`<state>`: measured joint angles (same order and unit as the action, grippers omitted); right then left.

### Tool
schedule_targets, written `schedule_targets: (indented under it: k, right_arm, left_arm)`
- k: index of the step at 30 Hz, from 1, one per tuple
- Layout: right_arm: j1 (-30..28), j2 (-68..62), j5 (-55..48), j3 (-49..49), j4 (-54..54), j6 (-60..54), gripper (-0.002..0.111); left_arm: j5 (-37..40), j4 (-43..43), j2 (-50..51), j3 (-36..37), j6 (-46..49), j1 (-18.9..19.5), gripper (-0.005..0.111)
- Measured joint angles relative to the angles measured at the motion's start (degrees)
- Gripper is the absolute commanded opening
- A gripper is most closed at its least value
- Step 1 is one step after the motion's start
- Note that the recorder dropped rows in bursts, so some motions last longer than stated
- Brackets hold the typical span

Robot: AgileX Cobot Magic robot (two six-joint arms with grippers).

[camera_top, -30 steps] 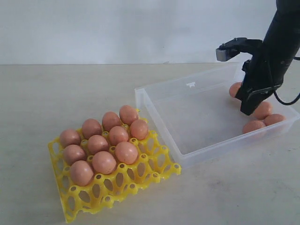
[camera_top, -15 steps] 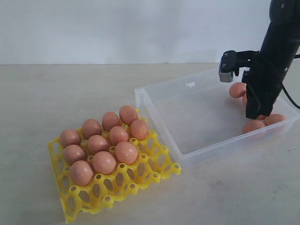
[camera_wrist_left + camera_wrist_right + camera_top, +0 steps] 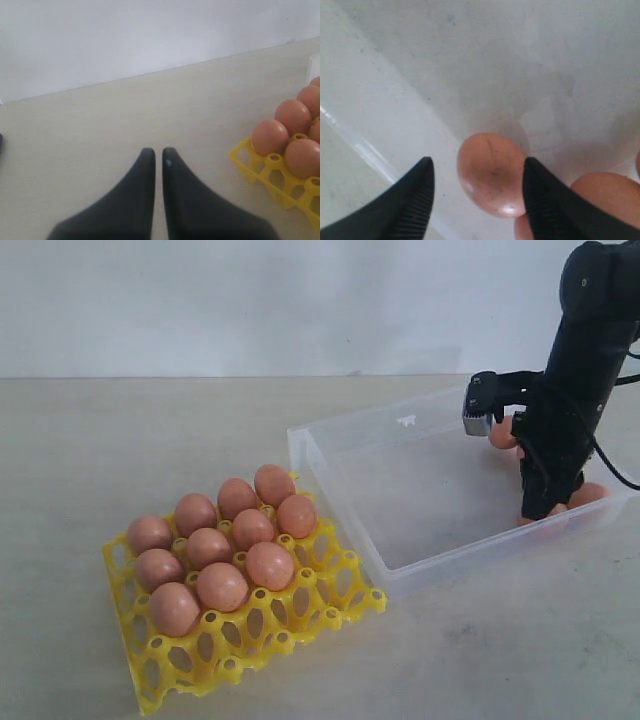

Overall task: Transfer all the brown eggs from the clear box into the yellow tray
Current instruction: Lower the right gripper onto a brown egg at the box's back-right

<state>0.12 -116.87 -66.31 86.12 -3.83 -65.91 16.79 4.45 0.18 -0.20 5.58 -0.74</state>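
Eleven brown eggs (image 3: 221,586) sit in the yellow tray (image 3: 250,635), near-left of the clear box (image 3: 420,505). Outside the box, left gripper (image 3: 157,152) pinched together over bare table (image 3: 100,125). Inside the box's right end, right gripper (image 3: 477,162) spread wide, straddling one egg (image 3: 490,175); others alongside.

Open floor across most of the clear box (image 3: 400,505); brown eggs (image 3: 492,172) close against its right-corner walls.
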Motion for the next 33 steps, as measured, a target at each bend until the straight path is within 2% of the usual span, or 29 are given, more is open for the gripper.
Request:
schedule_targets:
  k: [11,16,33]
  right_arm:
    - [0.0,0.0,5.2,0.0,2.9,1.9,0.058]
    - [0.0,0.0,5.3,0.0,6.6,5.1,0.058]
    - [0.0,-5.4,4.7,0.1,8.3,9.4,0.058]
  left_arm:
    - [0.0,0.0,0.0,0.0,0.0,0.0,0.004]
    - [0.0,0.0,0.0,0.0,0.0,0.0,0.004]
    - [0.0,0.0,0.0,0.0,0.0,0.0,0.004]
